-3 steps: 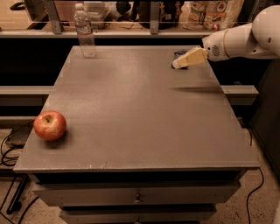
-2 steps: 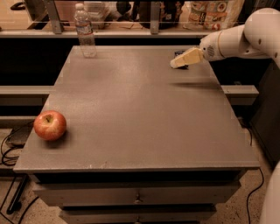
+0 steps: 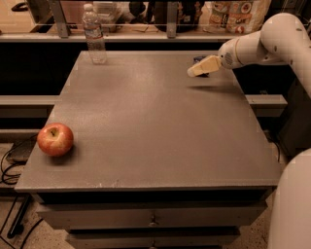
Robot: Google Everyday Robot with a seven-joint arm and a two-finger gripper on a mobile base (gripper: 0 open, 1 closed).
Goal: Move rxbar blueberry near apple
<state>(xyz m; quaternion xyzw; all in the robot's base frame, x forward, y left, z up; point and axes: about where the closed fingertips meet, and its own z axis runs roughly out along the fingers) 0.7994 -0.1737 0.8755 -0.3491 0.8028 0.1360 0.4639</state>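
The apple is red with yellowish patches and sits near the table's front left edge. The rxbar blueberry shows as a small dark blue patch at the table's far right, mostly hidden behind my gripper. My gripper is cream-coloured and hangs just above the table in front of the bar, at the end of the white arm that reaches in from the right. It is far from the apple.
A clear water bottle stands at the far left corner of the grey table. A shelf with packages runs behind the table. Drawers sit below the table's front edge. Cables lie on the floor at the left.
My gripper has shifted a little to the left along the table's far right side. The dark blue bar now shows behind it. The apple and bottle have not moved.
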